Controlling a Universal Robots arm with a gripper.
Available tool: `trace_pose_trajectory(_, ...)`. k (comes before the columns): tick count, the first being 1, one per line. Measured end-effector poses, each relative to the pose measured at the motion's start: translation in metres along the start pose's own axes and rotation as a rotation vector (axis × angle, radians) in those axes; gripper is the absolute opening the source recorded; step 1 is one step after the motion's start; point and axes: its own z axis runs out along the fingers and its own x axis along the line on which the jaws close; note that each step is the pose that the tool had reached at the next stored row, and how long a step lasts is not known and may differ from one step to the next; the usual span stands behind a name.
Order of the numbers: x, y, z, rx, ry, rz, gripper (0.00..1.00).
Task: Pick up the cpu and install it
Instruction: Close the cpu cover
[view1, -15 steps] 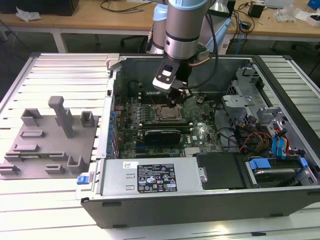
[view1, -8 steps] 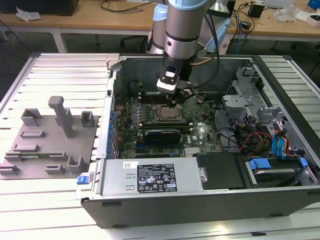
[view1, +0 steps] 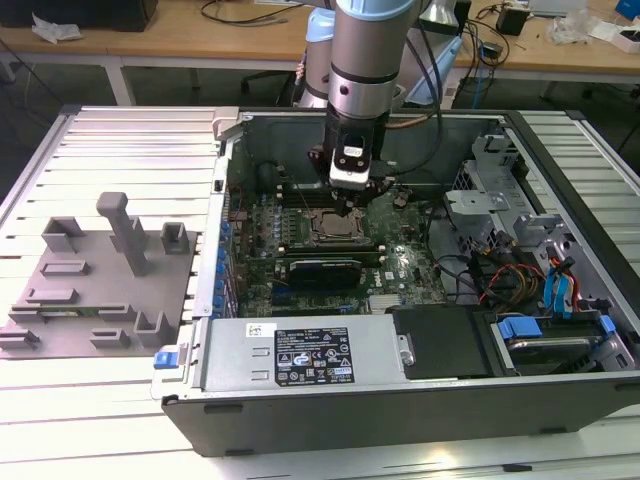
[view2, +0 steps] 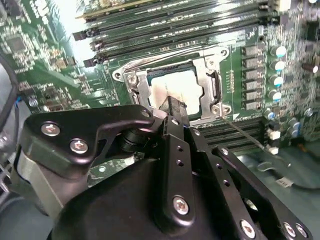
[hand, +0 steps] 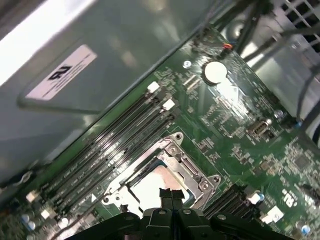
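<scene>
The cpu (view2: 176, 86) is a silvery-white square lying flat inside the metal-framed socket (view2: 137, 85) on the green motherboard; the first wrist view shows the cpu (hand: 150, 186) in the same socket frame (hand: 187, 167). My gripper (view2: 174, 106) hangs just over the cpu's near edge, its two black fingers pressed together with nothing between them. In the first wrist view the gripper (hand: 171, 194) tips meet above the chip. Seen from the exterior view, the gripper (view1: 347, 206) points straight down at the socket (view1: 335, 227) in the open computer case.
Memory slots (hand: 115, 145) run beside the socket, and a coin battery (hand: 215, 71) sits further off. A thin socket lever (view2: 245, 135) sticks out sideways. The power supply (view1: 300, 355) lies along the case front, drive bays with cables (view1: 555, 290) at the exterior view's right, a grey fixture plate (view1: 100, 280) at its left.
</scene>
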Motion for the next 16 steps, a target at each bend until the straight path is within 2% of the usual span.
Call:
trace_pose_trajectory(4,0.0000,0.0000,0.0002,-0.0004,-0.0014,-0.090,0.11)
trace_pose_trajectory(6,0.0000,0.0000,0.0004,-0.0008,-0.0025,-0.169,0.11)
trace_pose_trajectory(16,0.0000,0.0000,0.0009,-0.0018,-0.0057,-0.375,0.11)
